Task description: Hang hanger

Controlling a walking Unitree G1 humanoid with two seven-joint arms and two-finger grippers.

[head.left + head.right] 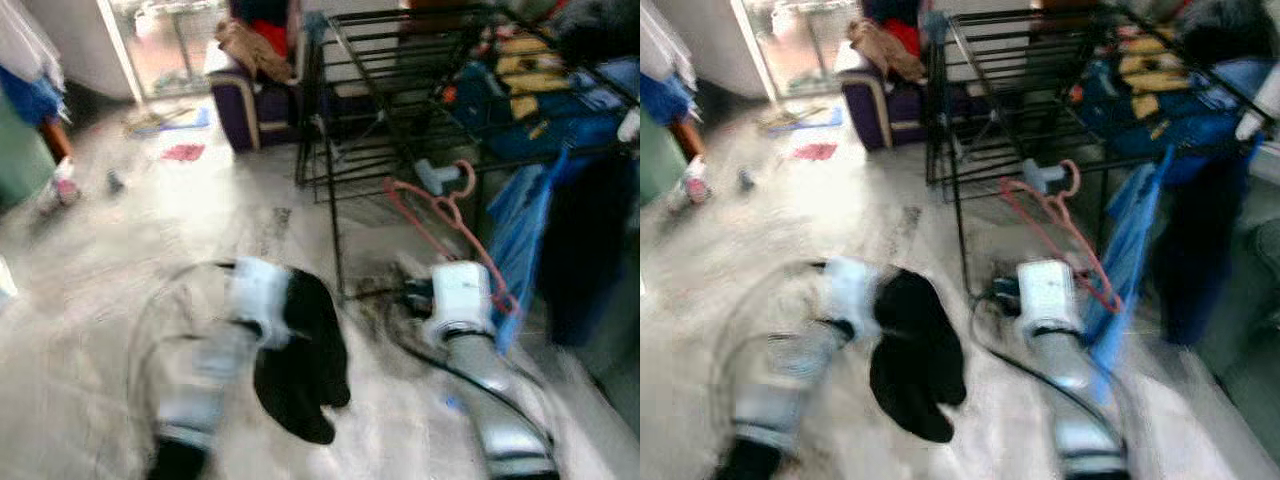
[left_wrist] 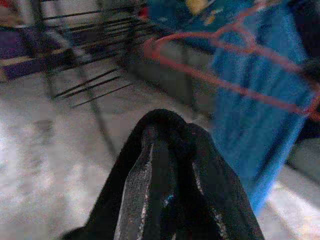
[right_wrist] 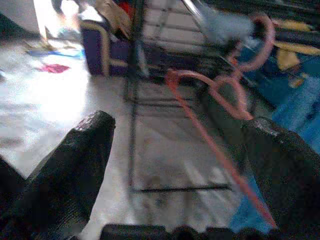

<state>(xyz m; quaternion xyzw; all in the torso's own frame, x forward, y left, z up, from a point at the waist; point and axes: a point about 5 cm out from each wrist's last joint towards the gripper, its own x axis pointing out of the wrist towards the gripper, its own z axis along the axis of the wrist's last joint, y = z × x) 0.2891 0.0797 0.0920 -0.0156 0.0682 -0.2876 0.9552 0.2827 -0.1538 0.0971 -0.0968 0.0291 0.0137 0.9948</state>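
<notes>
A coral-pink hanger (image 1: 440, 225) slants in front of the black wire drying rack (image 1: 400, 60), hook uppermost beside a grey clip (image 1: 435, 175). My right gripper (image 3: 180, 125) is open just below it. The hanger's long arm (image 3: 220, 145) runs down close to one finger (image 3: 285, 175); I cannot tell whether they touch. My left gripper (image 2: 167, 175) is shut on a black cloth (image 1: 300, 380), which drapes over its fingers and hangs low over the floor, to the left of the rack's leg.
A blue cloth (image 1: 520, 230) hangs from the rack's right end, behind the hanger. Blue and yellow clothes (image 1: 540, 80) are piled behind the rack. A purple armchair (image 1: 250, 90) with clothes stands at the back. A red rag (image 1: 183, 152) and small items litter the pale floor on the left.
</notes>
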